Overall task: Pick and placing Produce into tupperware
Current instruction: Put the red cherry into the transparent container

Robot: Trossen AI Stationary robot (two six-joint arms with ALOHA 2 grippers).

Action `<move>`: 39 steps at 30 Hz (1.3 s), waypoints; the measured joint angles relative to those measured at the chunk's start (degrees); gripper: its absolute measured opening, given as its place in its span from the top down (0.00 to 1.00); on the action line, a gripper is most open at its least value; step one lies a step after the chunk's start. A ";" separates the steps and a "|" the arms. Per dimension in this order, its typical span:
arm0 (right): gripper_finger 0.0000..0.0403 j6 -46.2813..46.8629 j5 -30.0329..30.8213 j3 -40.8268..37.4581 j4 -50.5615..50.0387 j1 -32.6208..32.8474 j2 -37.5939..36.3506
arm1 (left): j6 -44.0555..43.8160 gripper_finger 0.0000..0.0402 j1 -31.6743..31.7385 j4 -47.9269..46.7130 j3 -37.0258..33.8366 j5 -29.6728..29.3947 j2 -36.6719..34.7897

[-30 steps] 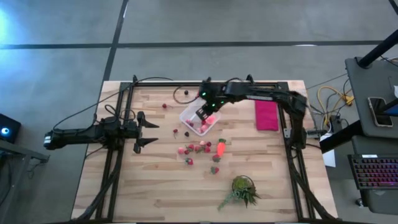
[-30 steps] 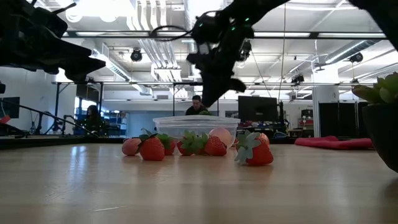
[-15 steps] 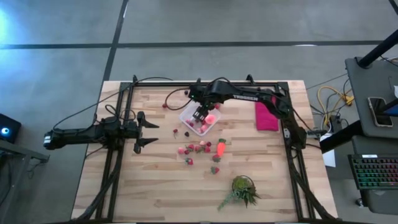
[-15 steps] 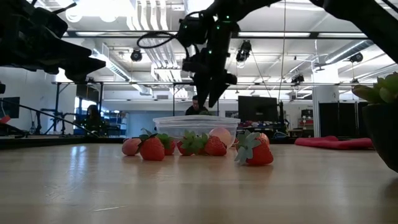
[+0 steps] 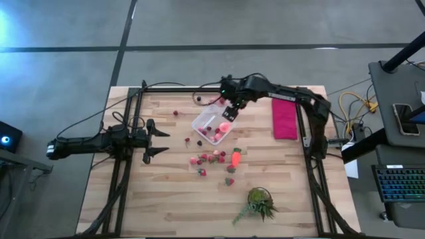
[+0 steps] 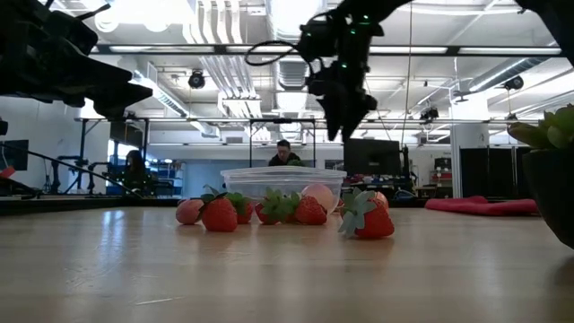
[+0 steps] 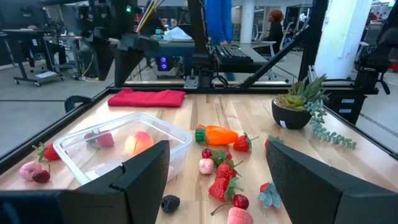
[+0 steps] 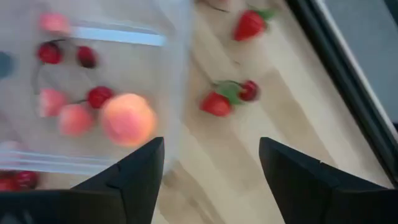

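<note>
Note the right gripper (image 5: 232, 111) hanging over the tupperware (image 5: 214, 126) rim at its 1 o'clock corner, fingers spread and empty. The tupperware sits mid-table with several produce pieces inside; loose produce (image 5: 214, 159) lies at its 6 o'clock. The left gripper (image 5: 155, 139) waits at 9 o'clock, released.

Bare tabletop (image 5: 172, 199) lies open at the frame's lower left, while loose produce (image 5: 214, 159) crowds the middle below the tupperware (image 5: 212, 126), whose top seems unobstructed, and a potted plant (image 5: 258, 201) blocks lower right.
</note>
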 joint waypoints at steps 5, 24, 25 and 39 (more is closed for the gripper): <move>0.40 0.23 -0.25 -4.20 4.84 -4.73 -2.21 | 0.00 0.36 0.02 0.04 0.00 -0.01 0.04; 0.47 11.52 -3.03 2.86 5.78 -8.79 14.68 | 0.02 0.36 0.01 0.02 0.00 -0.01 0.11; 0.47 11.49 -3.63 3.90 4.46 -8.83 15.64 | 0.01 0.36 0.01 0.00 0.00 -0.01 0.09; 0.57 5.51 -3.25 8.23 2.05 -10.30 18.87 | 0.02 0.36 0.00 0.00 0.00 0.01 0.17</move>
